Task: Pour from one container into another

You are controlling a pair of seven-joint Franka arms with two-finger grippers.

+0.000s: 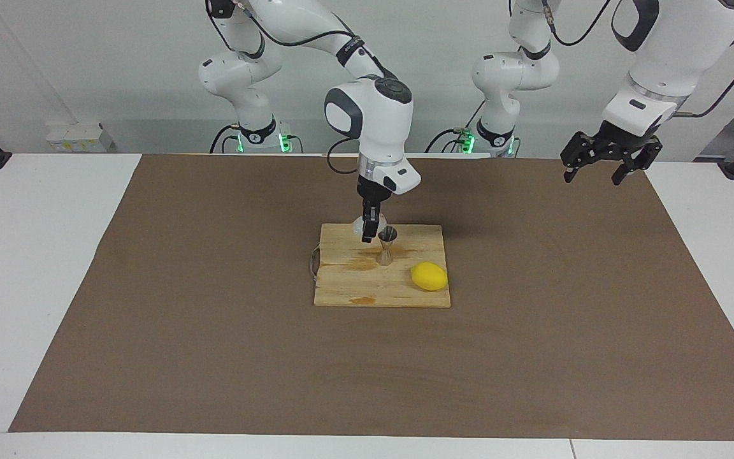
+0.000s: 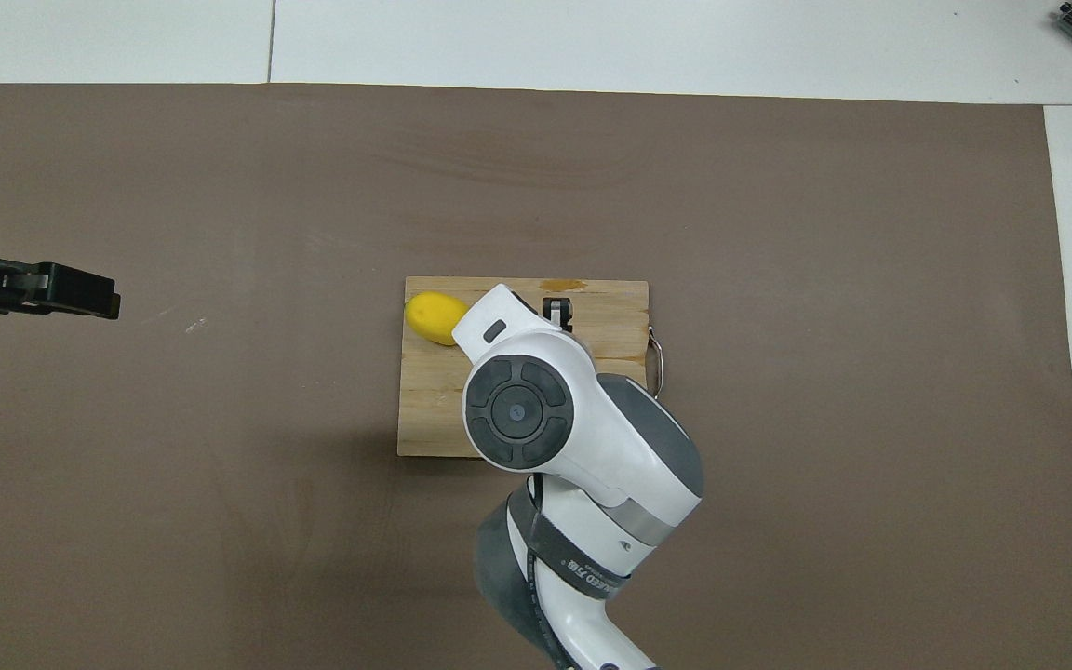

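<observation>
Right gripper is clamped on one clear glass cup, held up and tipped by the top of one metal jigger. That jigger stands on one wooden board, near the board's middle. One yellow lemon lies by the board's corner toward the left arm's end. Left gripper waits over the brown mat, fingers apart.

From overhead, the right arm hides the cup and the jigger. One lemon and the board show, and the left gripper is over the mat's edge.
</observation>
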